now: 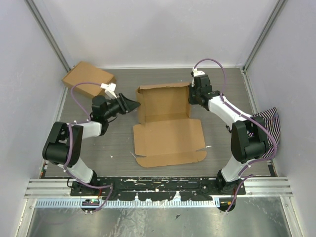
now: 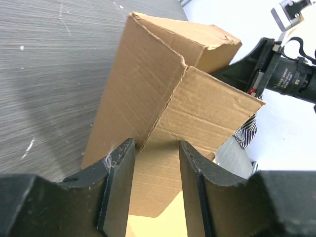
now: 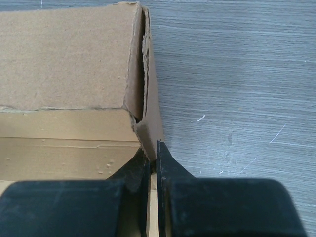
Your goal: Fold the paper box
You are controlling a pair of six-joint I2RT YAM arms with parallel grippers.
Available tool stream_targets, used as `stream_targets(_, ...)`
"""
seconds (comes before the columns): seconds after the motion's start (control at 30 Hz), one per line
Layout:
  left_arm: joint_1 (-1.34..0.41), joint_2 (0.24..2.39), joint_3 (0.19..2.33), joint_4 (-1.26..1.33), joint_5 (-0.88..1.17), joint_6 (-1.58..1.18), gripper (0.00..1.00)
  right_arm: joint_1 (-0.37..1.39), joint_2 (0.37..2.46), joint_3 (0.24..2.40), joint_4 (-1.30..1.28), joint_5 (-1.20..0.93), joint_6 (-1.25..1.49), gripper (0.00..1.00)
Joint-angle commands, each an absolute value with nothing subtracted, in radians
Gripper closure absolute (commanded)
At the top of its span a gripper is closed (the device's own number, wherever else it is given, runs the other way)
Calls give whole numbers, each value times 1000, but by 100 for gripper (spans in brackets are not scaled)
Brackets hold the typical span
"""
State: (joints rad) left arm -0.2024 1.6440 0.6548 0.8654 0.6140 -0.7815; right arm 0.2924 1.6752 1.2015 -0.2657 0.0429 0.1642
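Paper box (image 1: 168, 123) — centre of tabletop (image 1: 98, 148), long axis 12-to-6. Walled tray half at 12, nothing in it; lid panel flat toward 6. Left claw (image 2: 157, 148) at the tray's 9 o'clock wall, fingers apart, straddling the corner fold. Right claw (image 3: 153, 153) at 3 o'clock — pinched tight on that wall's edge.

Seen from above, the right pincer (image 1: 192, 96) has its tips masked by its own wrist at the right wall of the paper box (image 1: 165, 123). The wrist camera shows that wall's edge vanishing between the nearly closed fingers (image 3: 170, 170). The striped cloth (image 1: 270, 121) at the right edge of the desk (image 1: 113, 143) lies partly behind the right arm (image 1: 222, 109). The left wrist view crops the box at the bottom.
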Motion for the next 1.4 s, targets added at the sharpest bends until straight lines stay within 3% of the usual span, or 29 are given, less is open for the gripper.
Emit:
stream_targets(0.0, -250, 1578, 698, 784, 566, -719, 52, 301, 1682, 1167, -368, -22, 188, 98)
stream_targets(0.47, -399, 1546, 898, 230, 166, -418, 53, 304, 1636, 1126, -345, -41, 186, 98)
stream_targets(0.83, -462, 1545, 912, 178, -60, -411, 53, 331, 1615, 1103, -321, -31, 194, 98)
stream_targets(1.03, -503, 1544, 933, 159, -158, -412, 65, 348, 1609, 1096, -325, -13, 205, 98)
stream_targets(1.23, -582, 1587, 1061, -45, -362, -334, 76, 370, 1604, 1118, -372, 17, 249, 99)
stream_targets(1.37, -629, 1653, 1170, -267, -570, -314, 91, 379, 1603, 1135, -413, 38, 290, 99)
